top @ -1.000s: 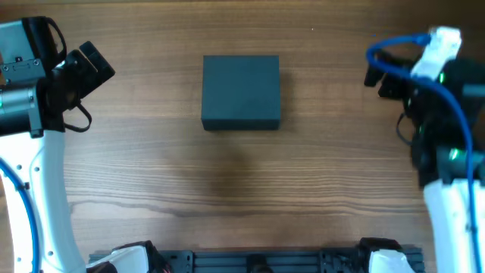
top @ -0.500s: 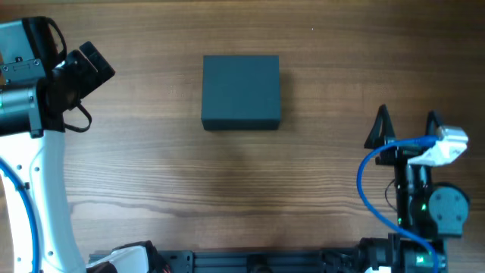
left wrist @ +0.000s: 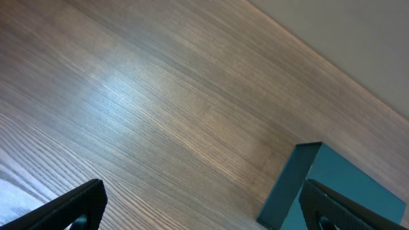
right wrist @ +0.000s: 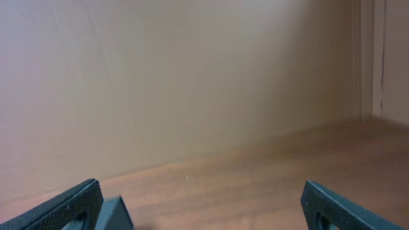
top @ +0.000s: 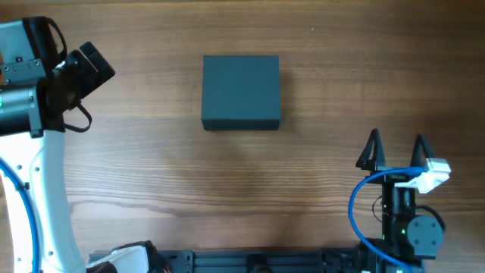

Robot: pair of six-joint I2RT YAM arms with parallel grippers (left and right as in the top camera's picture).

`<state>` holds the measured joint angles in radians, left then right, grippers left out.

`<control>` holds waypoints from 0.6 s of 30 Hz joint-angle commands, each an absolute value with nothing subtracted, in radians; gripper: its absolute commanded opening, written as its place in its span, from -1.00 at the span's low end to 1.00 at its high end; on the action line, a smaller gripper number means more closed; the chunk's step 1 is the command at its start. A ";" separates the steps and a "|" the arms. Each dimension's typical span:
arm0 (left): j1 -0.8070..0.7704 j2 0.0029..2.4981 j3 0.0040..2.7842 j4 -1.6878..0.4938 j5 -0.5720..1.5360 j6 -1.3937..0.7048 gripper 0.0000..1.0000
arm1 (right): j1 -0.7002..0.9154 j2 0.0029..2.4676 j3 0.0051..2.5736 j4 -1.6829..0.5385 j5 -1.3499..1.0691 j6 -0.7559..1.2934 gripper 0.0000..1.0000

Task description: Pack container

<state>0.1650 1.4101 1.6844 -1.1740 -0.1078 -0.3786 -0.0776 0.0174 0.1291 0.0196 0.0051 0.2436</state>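
Note:
The container [top: 241,92] is a dark teal-grey box, shut, lying flat at the middle back of the wooden table. Its corner shows in the left wrist view [left wrist: 319,185] and a small corner in the right wrist view [right wrist: 115,214]. My left gripper [top: 97,64] is open and empty at the far left, well left of the container. My right gripper [top: 394,150] is open and empty at the front right, fingers pointing toward the back, well away from the container.
A black rail [top: 258,260] runs along the table's front edge. A beige wall [right wrist: 192,76] stands behind the table. A blue cable [top: 362,212] loops beside the right arm.
The right arm has swung from the back right down to the front right and drawn back a little further. The left arm and the container have not moved.

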 commanded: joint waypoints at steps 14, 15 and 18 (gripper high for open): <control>0.168 1.410 1.688 -1.172 -0.113 -0.371 0.99 | -0.079 0.002 0.005 0.007 0.001 0.254 0.99; 0.168 1.410 1.688 -1.172 -0.113 -0.371 0.99 | -0.079 0.002 0.005 0.008 0.001 0.255 0.99; 0.168 1.410 1.688 -1.172 -0.113 -0.371 0.99 | -0.079 0.002 0.005 0.007 0.001 0.255 0.99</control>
